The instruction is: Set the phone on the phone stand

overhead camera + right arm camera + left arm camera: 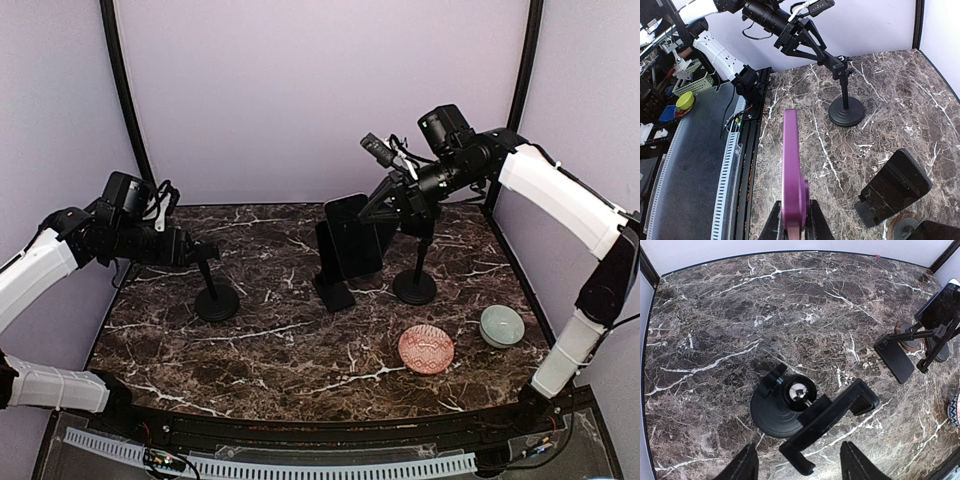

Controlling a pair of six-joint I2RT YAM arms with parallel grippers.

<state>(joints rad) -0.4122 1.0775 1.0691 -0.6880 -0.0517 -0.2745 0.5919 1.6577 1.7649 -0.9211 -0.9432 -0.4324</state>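
Phone [352, 235], purple-backed, is pinched edge-up in the right gripper's [794, 226] closed jaws. It is tilted just over the black stand [333, 285] mid-table; whether they touch, I can't tell. The left gripper's [801, 462] jaws are spread either side of a clamp [827, 422] above its round base [767, 415].

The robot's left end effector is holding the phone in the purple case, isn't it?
No, the right end effector holds the phone in the purple case, not the left one. The right wrist view shows its fingers shut on the case's lower edge. The left end effector is open around a black clamp holder.
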